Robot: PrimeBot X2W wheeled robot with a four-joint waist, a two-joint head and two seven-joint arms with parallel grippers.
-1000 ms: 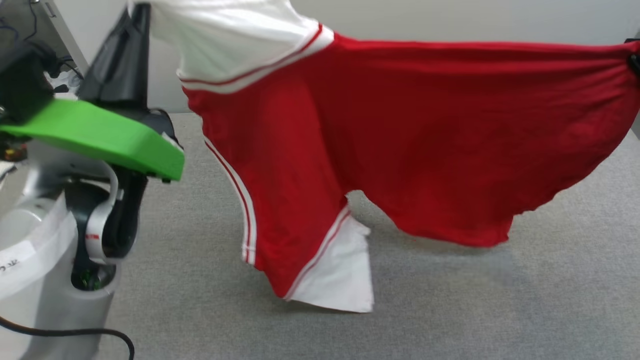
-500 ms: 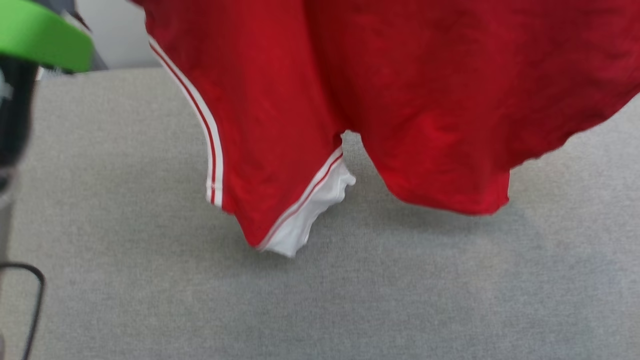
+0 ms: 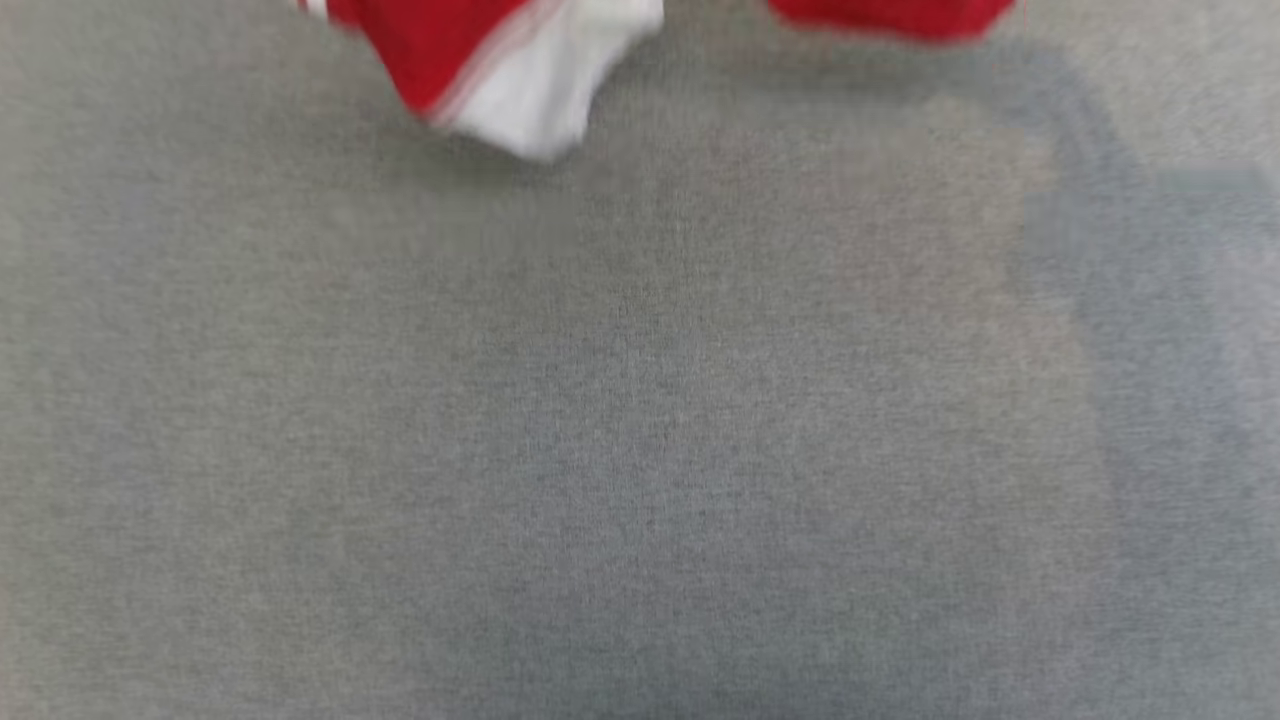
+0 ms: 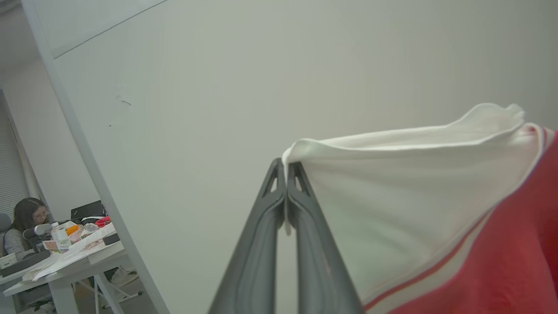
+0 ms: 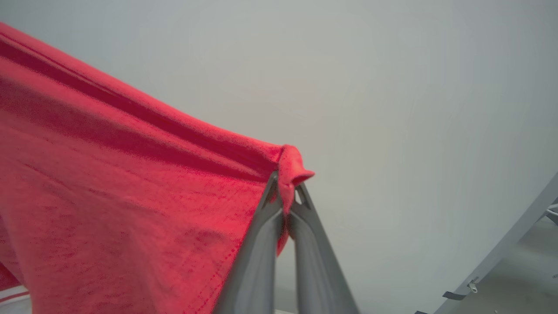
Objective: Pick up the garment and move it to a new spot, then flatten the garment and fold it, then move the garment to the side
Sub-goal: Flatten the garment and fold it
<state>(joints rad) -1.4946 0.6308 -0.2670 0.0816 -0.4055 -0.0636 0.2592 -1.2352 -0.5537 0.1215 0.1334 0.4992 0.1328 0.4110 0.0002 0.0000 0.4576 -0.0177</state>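
— What could go wrong from here?

— Mostly the grip. The left hand (image 4: 285, 168) has its fingers closed together on just the tip of a white sleeve (image 4: 392, 174), and the right hand (image 5: 285, 185) is pinched on a small bunched nub of red edge. Each hold is a thin bite of cloth. A quick swing or a hard stretch between the two could probably pull a corner free, and the garment (image 5: 109, 183) would drop in a heap.

— Anything else?

— The head view is blurred, which suggests fast motion, so the landing may be untidy. A white part of the garment and a red lobe hang down near the grey worktop (image 3: 640, 420). Whether they touch it cannot be told. If they drag first, the cloth would likely fold under itself and make flattening harder.

— Where does the garment sit relative to the hands?

— It is strung between them, held up in the air. From the left hand it spreads to that view's right: white, then striped trim, then red. From the right hand it falls away to that view's left as a wide red sheet. Its lowest parts show at the top edge of the head view, above the worktop.
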